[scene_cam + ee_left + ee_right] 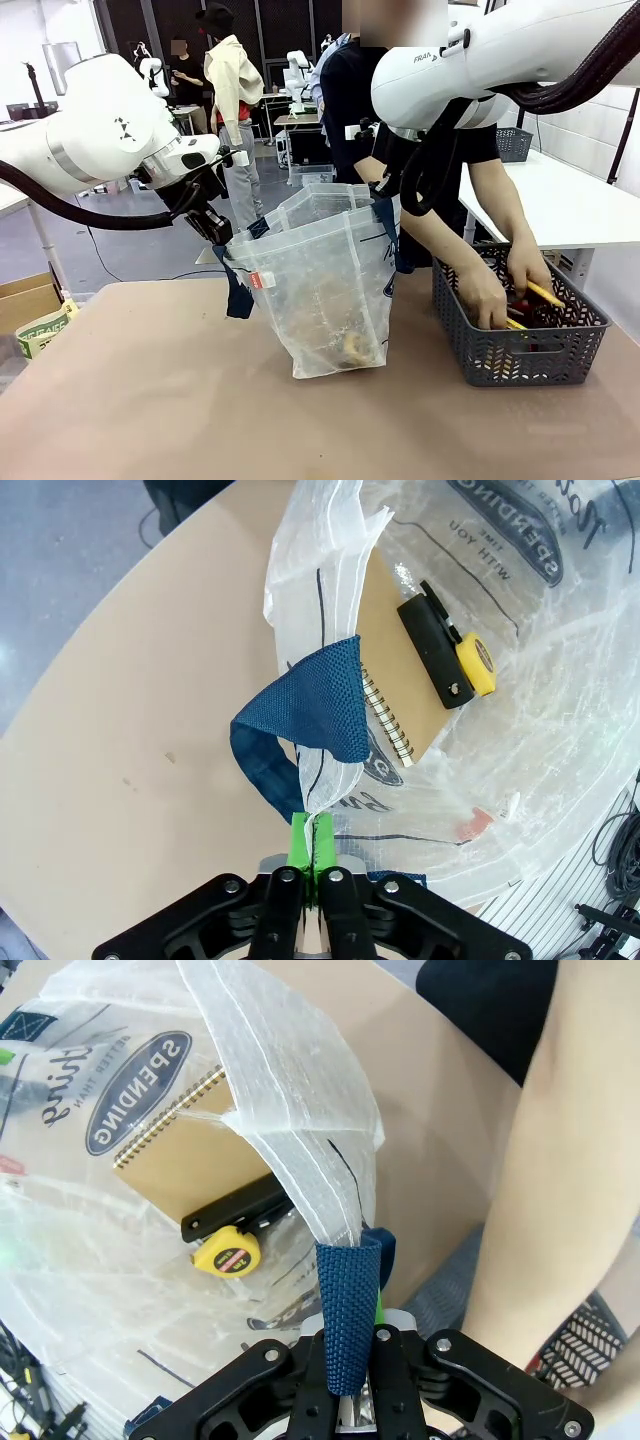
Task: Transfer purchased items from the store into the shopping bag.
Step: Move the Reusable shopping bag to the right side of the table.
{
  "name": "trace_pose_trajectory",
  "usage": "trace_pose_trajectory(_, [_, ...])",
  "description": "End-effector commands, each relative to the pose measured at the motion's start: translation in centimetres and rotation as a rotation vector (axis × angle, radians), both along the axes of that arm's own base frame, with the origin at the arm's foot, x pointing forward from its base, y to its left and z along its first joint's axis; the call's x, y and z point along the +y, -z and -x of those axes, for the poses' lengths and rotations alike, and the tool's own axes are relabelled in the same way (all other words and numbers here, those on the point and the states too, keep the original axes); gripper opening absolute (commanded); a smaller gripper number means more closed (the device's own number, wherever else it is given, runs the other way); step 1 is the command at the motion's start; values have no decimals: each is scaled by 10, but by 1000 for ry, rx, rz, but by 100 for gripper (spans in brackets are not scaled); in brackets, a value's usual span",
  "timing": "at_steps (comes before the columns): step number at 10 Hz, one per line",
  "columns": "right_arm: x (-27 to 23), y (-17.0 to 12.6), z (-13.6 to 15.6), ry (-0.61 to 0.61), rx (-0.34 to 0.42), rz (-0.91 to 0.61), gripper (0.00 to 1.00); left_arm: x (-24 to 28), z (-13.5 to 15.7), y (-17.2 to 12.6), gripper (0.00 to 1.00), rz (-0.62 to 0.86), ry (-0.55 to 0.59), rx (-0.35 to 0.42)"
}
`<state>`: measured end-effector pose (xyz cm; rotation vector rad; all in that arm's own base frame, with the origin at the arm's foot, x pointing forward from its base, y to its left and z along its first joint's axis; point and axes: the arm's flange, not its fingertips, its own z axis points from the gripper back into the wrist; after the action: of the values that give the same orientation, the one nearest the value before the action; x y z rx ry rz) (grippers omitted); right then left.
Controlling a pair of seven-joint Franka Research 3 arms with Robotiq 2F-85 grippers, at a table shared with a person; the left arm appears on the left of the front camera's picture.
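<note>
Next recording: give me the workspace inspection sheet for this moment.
Surface: tan table, faint marks.
Job's things: shopping bag upright, holding notebook and tape measure; person's hands in grey basket, one on a yellow item.
Clutter: cardboard box beside the left edge.
Grippers: left gripper and right gripper shut on the bag's rim by its navy handles.
Cables: black hoses along both arms.
Surroundings: white table at the right.

Clear shopping bag [320,290], dark grey basket [522,357]

Person's hands [487,297] & most items [545,294] part-hidden behind basket [520,355] wall; bag [580,710] print cut by top edge.
</note>
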<state>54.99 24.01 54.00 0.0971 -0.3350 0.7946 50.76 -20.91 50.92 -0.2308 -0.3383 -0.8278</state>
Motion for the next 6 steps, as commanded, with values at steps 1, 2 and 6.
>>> trace_pose_trajectory(1, [-1, -1, 0, 3, -2, -1, 0, 1, 0, 0, 0, 1, -6, 1])
trace_pose_trajectory(2, [-1, -1, 0, 3, -2, -1, 0, 1, 0, 0, 0, 1, -6, 1])
trace_pose_trajectory(6, [-1, -1, 0, 3, -2, -1, 0, 1, 0, 0, 0, 1, -6, 1])
